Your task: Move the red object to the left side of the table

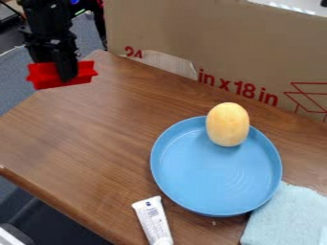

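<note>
The red object [61, 74], a small bright red bar, hangs in the air over the far left part of the brown wood-grain table [102, 144]. My black gripper [59, 69] comes down from above and is shut on the red object, its fingers clamped around the bar's middle. The bar sits roughly level, well above the tabletop near the left corner.
A round blue plate [217, 177] with a tan egg-shaped object [228, 123] lies at the right front. A white tube [153, 222] lies at the front edge, a light blue cloth [292, 222] at the right corner. A cardboard box [217, 48] lines the back.
</note>
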Controlling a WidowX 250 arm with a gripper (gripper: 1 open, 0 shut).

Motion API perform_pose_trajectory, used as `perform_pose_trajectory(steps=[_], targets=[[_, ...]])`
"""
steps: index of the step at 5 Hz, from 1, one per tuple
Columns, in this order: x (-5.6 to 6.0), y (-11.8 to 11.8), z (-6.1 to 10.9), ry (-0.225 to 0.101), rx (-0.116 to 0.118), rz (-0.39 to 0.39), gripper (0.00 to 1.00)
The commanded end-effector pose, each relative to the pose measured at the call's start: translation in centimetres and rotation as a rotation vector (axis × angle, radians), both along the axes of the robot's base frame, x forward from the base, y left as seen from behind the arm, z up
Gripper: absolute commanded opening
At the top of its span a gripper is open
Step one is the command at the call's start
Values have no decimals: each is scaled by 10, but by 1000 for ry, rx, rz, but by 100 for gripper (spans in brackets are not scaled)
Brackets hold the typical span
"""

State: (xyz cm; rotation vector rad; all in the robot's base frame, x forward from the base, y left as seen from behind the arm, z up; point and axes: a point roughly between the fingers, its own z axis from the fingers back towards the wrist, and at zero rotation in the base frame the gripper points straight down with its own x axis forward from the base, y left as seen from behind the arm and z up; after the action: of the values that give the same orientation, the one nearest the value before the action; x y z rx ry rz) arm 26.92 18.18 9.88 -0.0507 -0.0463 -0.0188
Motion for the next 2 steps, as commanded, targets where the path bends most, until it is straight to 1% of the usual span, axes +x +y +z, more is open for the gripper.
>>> perform_pose_trajectory(steps=[1,2], targets=[[-2,7,0,-34,57,12,0],[-5,15,-6,-14,78,30,0]])
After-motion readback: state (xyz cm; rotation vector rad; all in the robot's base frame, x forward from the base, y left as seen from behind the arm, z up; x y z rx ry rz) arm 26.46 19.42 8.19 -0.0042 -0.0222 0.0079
